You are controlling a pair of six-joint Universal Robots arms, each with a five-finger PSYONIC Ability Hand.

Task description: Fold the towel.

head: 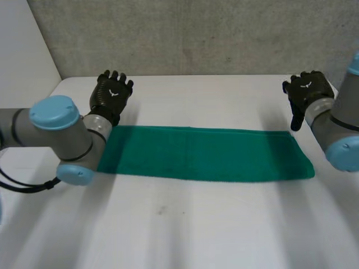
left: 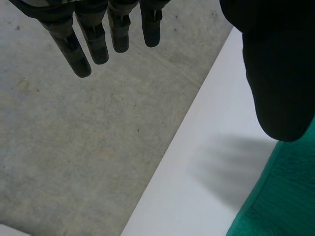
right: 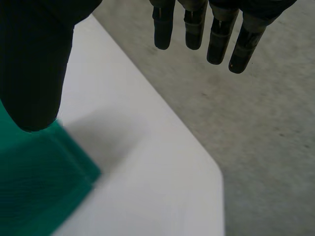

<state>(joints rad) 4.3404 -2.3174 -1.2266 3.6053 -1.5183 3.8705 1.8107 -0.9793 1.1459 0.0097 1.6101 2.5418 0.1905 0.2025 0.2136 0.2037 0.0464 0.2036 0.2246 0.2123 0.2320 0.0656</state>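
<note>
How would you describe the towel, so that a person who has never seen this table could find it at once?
Start from the white table in front of the grey wall. Across its middle lies the towel, a long flat strip running from beside the left hand to beside the right hand. Its deep green colour sets it apart from the white surface and the black hands.

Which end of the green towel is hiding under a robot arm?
The towel's left end: the left arm covers its near corner, while the right end lies bare with both corners showing.
</note>
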